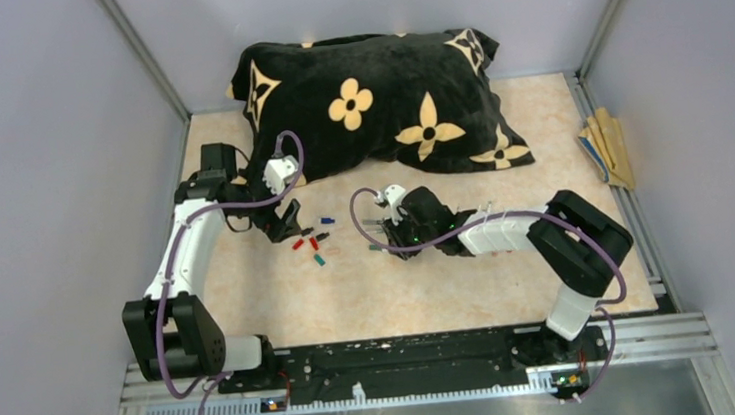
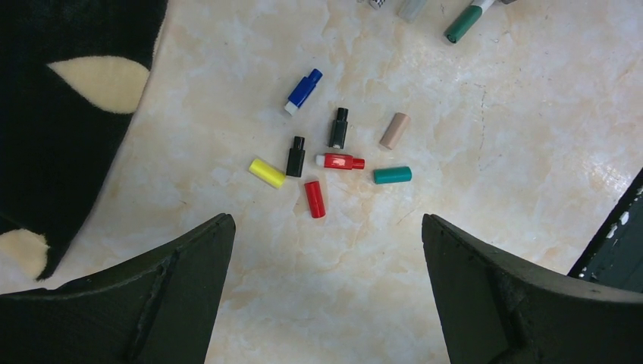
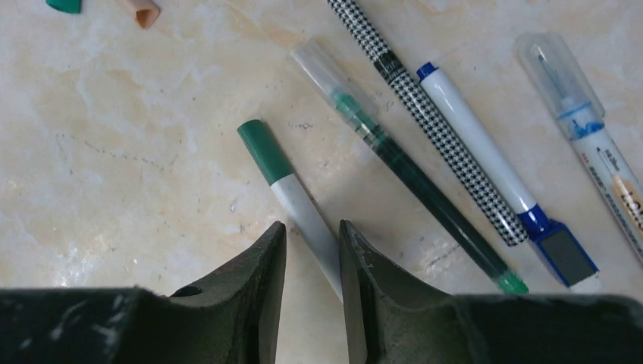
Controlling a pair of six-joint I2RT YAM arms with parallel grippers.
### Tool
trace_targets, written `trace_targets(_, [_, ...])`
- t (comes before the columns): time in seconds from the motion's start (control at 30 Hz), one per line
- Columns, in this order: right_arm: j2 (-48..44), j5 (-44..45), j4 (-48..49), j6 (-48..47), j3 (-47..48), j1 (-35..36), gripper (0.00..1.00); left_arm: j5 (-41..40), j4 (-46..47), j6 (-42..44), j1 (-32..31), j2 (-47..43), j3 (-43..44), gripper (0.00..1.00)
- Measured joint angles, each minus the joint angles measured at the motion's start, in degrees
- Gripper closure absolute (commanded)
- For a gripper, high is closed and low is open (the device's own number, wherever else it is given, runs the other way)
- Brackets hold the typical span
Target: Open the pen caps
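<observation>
Top view first: the left gripper (image 1: 286, 221) hangs near the edge of the black pillow (image 1: 373, 87), just beside the loose caps (image 1: 312, 240) scattered on the table (image 1: 451, 290). The right gripper (image 1: 382, 228) is low over the middle of the table.

Left wrist view: the left gripper (image 2: 326, 224) has its claw spread wide with nothing in it, right above eight loose caps (image 2: 339, 127), among them a yellow cap (image 2: 267, 173) and a teal cap (image 2: 392, 175). So we reckon a good share of the job is done.

Right wrist view: the right gripper (image 3: 311, 227) has its claw still part open around the white barrel of the green-capped pen (image 3: 292, 193), and the green cap (image 3: 264, 150) is not off yet. A clear-capped pen (image 3: 394, 152) lies just beside it, then a houndstooth pen (image 3: 425, 114) and a blue-tipped pen (image 3: 478, 148).

What worries us: the barrel sits closer to one finger than the other, so it could twist or slide out when the cap gets pulled. Lifting could also drag the clear-capped pen along. And if the left claw drops here, it could scatter the loose caps.
</observation>
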Motion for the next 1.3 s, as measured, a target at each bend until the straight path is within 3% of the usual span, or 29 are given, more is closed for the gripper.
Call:
trace_targets(0.17, [-3.5,3.2,-0.1,0.6,-3.6,1.3,0.61,1.0,-0.9,0.2,0.0,0.0,0.0,0.01])
trace_targets(0.27, [-4.7,5.0,0.1,1.6,-5.1,1.9,0.61,1.8,-2.0,0.6,0.0,0.0,0.2,0.01])
trace_targets(0.43, [-5.7,7.8,2.1,2.8,-7.0,2.8,0.77,2.9,-3.5,1.3,0.0,0.1,1.4,0.01])
trace_targets(0.57, [-5.8,9.7,2.5,3.4,-7.4,3.5,1.0,4.1,-4.5,2.4,0.0,0.1,1.9,0.01])
trace_targets(0.73, [-6.1,9.5,1.9,4.7,-7.3,3.7,1.0,7.0,-4.9,6.3,0.0,-0.3,1.3,0.01])
trace_targets(1.07, [-9.9,-7.0,-5.3,7.4,-3.2,1.2,1.0,10.4,-7.7,24.5,-2.1,-5.2,-5.2,0.01])
trace_targets(1.3, [-10.1,-19.8,-6.8,11.4,3.7,-0.5,1.0,4.9,-6.8,34.1,-15.1,-13.9,-8.9,0.01])
